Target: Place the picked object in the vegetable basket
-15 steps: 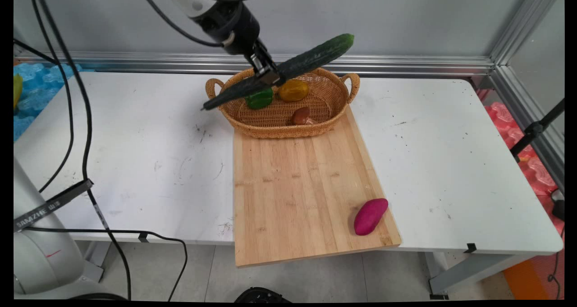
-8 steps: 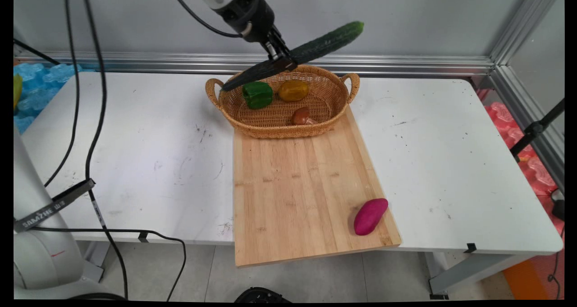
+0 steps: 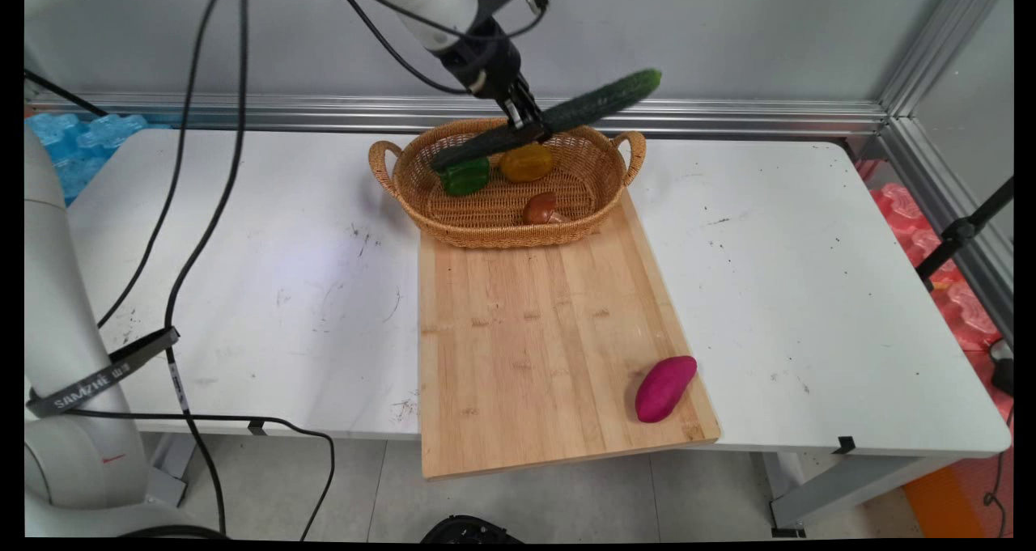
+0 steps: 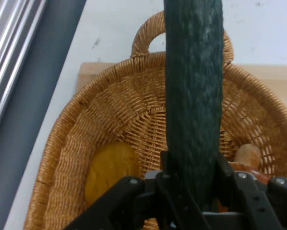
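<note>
**Cucumber held in the air over the basket**

From the near side of the table, the black two-finger gripper (image 3: 530, 126) hangs above the far rim of the oval woven wicker basket with two loop handles (image 3: 603, 203). Its fingers are closed tight on a long dark-green cucumber (image 3: 599, 99), gripping it roughly at mid-length. The cucumber is tilted: one end points up toward 2 o'clock past the basket's right handle, the other dips toward 8 o'clock over the basket's inside. It looks clear of the wicker, though I cannot be sure the low end is not brushing the green pepper beneath it.

In the hand view the cucumber (image 4: 194, 96) runs straight up between the finger pads (image 4: 224, 167), with the basket (image 4: 110, 120) spread out below it.

Inside the basket lie three things: a blocky green bell pepper (image 3: 467, 177) at about 9 o'clock, a rounded yellow-orange fruit (image 3: 527, 163) near the far side, just under the gripper, and a small brown mushroom-like piece (image 3: 541, 208) toward the near wall.

The basket's near edge sits on the far end of a pale bamboo cutting board (image 3: 534, 332), which reaches to the table's near edge and overhangs it slightly. A magenta, oval sweet potato (image 3: 664, 387) lies alone near the board's 5 o'clock corner, well apart from the basket.

So far as can be judged: three items rest in the basket, the cucumber is aloft and not set down anywhere, and the sweet potato lies untouched on the board.
</note>
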Tool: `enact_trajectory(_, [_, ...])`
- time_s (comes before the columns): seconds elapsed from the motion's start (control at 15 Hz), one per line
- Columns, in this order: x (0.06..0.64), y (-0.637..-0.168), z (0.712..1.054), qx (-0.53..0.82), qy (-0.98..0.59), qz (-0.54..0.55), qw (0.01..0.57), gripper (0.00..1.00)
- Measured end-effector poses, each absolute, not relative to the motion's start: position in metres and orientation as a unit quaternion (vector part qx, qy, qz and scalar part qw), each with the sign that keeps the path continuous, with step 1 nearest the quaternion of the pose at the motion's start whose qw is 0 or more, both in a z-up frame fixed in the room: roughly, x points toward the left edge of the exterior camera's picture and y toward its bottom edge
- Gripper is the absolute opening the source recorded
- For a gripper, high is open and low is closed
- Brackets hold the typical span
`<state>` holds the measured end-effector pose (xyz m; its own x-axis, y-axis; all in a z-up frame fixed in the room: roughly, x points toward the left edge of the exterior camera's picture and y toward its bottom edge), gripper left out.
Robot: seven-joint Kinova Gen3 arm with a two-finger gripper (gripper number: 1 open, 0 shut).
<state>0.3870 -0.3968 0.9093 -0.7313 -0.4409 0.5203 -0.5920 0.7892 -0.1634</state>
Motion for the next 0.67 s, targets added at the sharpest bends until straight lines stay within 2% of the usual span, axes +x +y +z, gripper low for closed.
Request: enact_trajectory(0.67, [0.392, -0.423, 0.844, 0.277, -0.927, 0.125, 0.219, 0.00])
